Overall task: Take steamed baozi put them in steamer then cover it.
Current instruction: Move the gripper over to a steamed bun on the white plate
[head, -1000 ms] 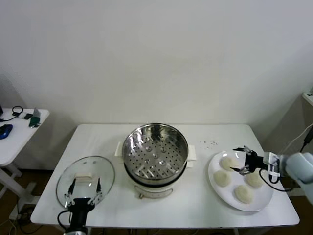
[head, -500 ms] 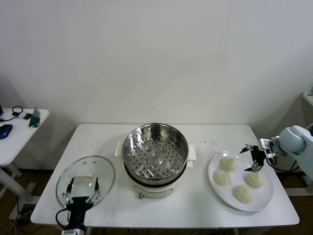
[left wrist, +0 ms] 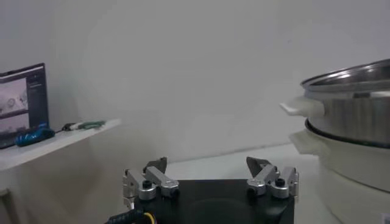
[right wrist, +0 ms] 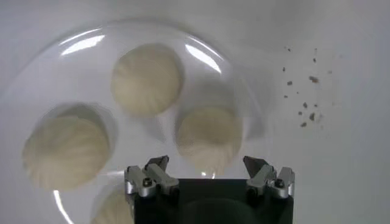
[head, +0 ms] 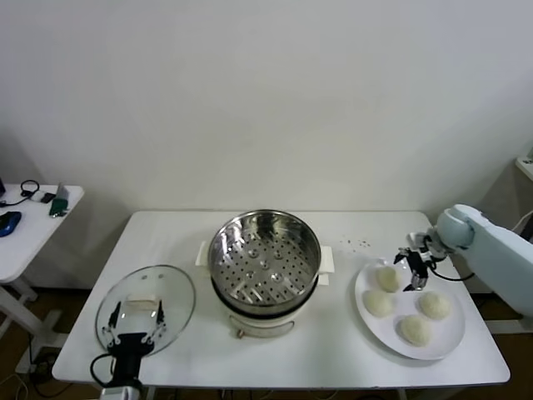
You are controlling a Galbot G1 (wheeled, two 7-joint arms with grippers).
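**My right pincer hangs released over the plate of buns**

My right pincer (head: 414, 271) is over the white plate (head: 454, 337) on the right side of the table (head: 350, 350), its fingers spread wide and holding nothing. From my right wrist I look straight down on the plate, and the bun (right wrist: 209, 136) nearest the steamer lies just beyond my fingertips, between their lines, untouched. All four steamed baozi (head: 379, 302) rest on the plate, close together but apart from one another. A scatter of dark crumbs (head: 360, 244) lies on the table between plate and steamer.

The steamer (head: 264, 260) stands at the middle of the table on its white base, uncovered, its perforated floor bare and shiny. The cover (head: 146, 307) lies flat on the table to the steamer's left, near the front edge, its white bar handle facing up.

My left pincer (head: 133, 324) waits at the near edge of the cover, fingers released and gripping nothing. From my left wrist I see the steamer's side and handle (left wrist: 303, 108) off to one side, and a small side table (head: 29, 225) stands beyond the main table's left end
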